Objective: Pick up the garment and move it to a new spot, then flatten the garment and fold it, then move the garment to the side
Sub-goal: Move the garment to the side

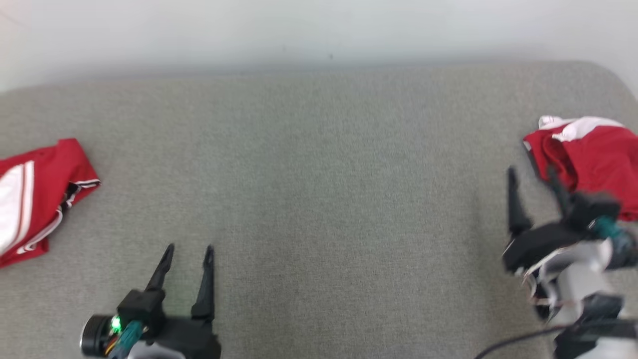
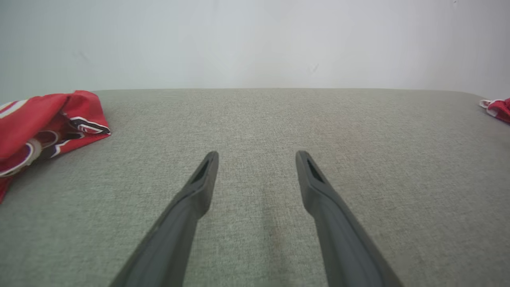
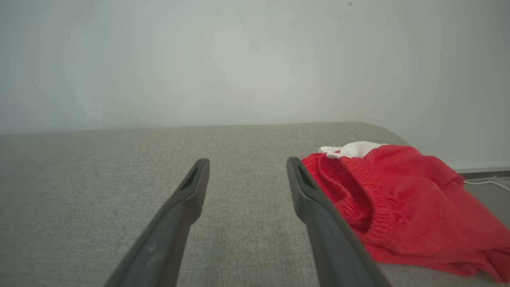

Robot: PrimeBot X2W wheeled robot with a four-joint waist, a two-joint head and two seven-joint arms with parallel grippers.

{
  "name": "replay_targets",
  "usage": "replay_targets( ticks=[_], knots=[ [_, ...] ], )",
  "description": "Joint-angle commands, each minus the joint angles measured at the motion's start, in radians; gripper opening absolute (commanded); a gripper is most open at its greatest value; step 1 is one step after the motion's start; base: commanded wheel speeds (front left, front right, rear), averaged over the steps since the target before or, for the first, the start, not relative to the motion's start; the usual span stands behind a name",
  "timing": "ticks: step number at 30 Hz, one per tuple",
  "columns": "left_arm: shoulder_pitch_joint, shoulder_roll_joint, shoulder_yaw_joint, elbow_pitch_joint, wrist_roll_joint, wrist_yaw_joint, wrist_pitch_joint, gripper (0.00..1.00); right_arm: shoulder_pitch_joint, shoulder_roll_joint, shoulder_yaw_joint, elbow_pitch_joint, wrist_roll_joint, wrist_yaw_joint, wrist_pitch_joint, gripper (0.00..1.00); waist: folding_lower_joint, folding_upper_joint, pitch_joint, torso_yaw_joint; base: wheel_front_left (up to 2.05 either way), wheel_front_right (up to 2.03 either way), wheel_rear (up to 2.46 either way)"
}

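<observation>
Grey fabric surface point(image 1: 319, 174), pale wall point(image 1: 319, 30) behind. Right gripper point(image 1: 531, 173) wide open, empty, adj. to red garment point(image 1: 593, 149). Left gripper point(image 1: 189, 248) open, empty. Rec.: straddle waistband point(image 3: 370, 187), pinch deep.

The surface point(image 1: 319, 199) is a grey-green weave under a pale off-white wall point(image 1: 319, 30). The left garment point(image 1: 45, 189) is red with broad white stripes and black-and-white edging. The right garment point(image 1: 598, 154) is plain red with a white patch on top. The left pincer point(image 1: 189, 254) and right pincer point(image 1: 531, 174) are black; a green light glows at the left one's base.
</observation>
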Motion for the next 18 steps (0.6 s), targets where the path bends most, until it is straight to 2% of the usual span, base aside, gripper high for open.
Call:
replay_targets(
  ticks=[1, 5, 18],
  knots=[
    [0.023, 0.001, 0.01, 0.007, 0.005, 0.0, -0.001, 1.0, 0.029, 0.009, 0.006, -0.009, 0.008, 0.0, 0.0, 1.0, 0.0002, 0.0001, -0.04, 0.013, 0.0, 0.0, 0.0],
    [0.061, 0.001, 0.051, 0.005, 0.007, 0.001, -0.001, 1.0, 0.108, 0.049, 0.001, -0.055, 0.02, 0.0, 0.0, 1.0, 0.0002, 0.0001, -0.072, 0.012, 0.0, 0.0, 0.0],
    [0.168, 0.001, 0.153, -0.017, 0.001, 0.02, -0.001, 1.0, 0.27, 0.112, 0.02, -0.162, -0.016, 0.0, 0.0, 1.0, 0.0002, 0.0001, -0.131, -0.007, 0.0, 0.0, 0.0]
  ],
)
